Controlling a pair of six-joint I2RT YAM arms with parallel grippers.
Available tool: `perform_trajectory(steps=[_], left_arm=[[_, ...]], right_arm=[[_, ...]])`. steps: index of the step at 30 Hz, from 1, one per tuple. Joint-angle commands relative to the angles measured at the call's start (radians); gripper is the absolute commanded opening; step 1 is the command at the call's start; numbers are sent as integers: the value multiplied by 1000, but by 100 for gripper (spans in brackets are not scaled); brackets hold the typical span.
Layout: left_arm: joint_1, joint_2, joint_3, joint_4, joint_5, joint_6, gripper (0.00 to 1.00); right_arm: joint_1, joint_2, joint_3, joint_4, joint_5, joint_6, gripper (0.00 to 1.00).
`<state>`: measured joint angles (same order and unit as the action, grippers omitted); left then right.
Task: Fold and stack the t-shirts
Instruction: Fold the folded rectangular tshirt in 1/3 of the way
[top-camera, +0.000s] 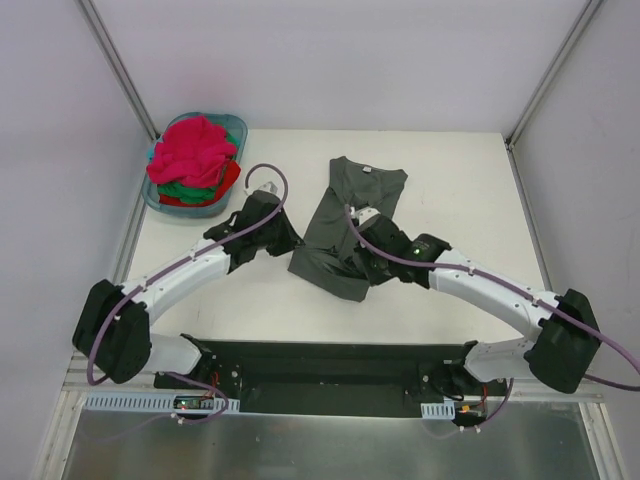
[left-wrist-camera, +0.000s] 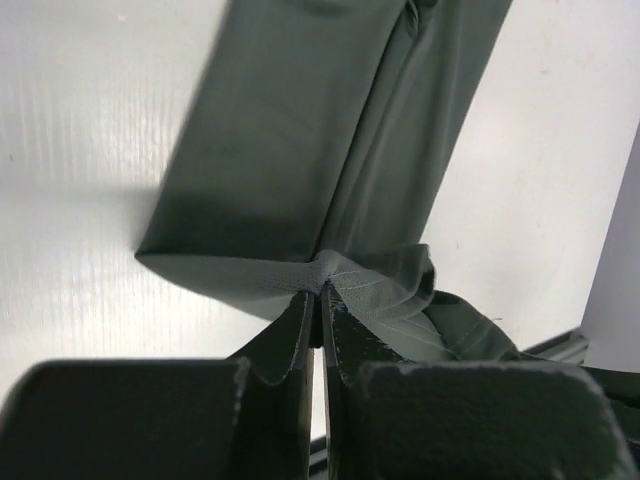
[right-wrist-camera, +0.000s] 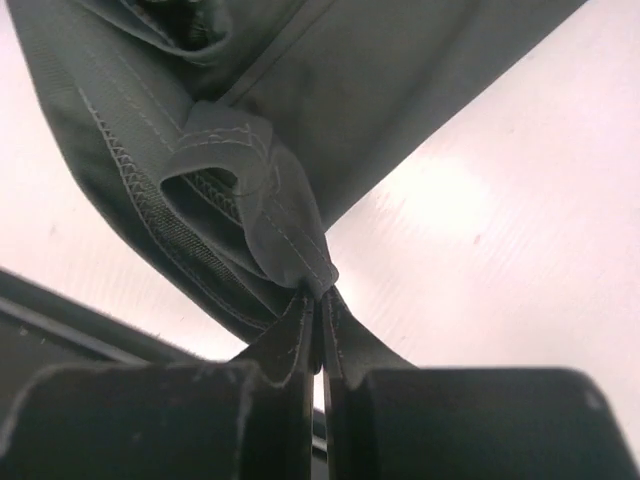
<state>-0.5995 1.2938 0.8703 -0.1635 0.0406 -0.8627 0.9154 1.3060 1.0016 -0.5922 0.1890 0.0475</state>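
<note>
Mid-fold beside the teal plastic basket (top-camera: 241, 130), left gripper (left-wrist-camera: 318, 296) and right gripper (right-wrist-camera: 320, 296) each pinch the dark charcoal cloth t-shirt's (top-camera: 342, 212) hem, which probably needs an even carry toward its collar.

Top view: bright, even, diffuse overhead light. White table (top-camera: 470, 190) close to clipping, shadows faint and soft-edged. Sharp throughout. Pink-red shirts (top-camera: 195, 145) oversaturated, fold detail mostly lost.

Left wrist view: table blown out on the left with streaky glare. Charcoal t-shirt (left-wrist-camera: 290, 130) in focus, with a soft grey shadow on the table along its left edge. Left gripper (left-wrist-camera: 318, 295) dark and blurred at the near bottom.

Right wrist view: table washed pinkish-white, hot spot right of centre. Shirt stitching crisp. Right gripper (right-wrist-camera: 320, 300) body near black, out of focus.
</note>
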Motion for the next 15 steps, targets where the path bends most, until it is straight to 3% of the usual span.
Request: perform_trajectory(steps=[1, 15], left_arm=[[38, 83, 108, 65, -34, 44, 0], [156, 481, 441, 98, 191, 157, 0]], right_arm=[[-110, 62, 63, 17, -43, -113, 2], [-319, 297, 262, 60, -86, -216, 1]])
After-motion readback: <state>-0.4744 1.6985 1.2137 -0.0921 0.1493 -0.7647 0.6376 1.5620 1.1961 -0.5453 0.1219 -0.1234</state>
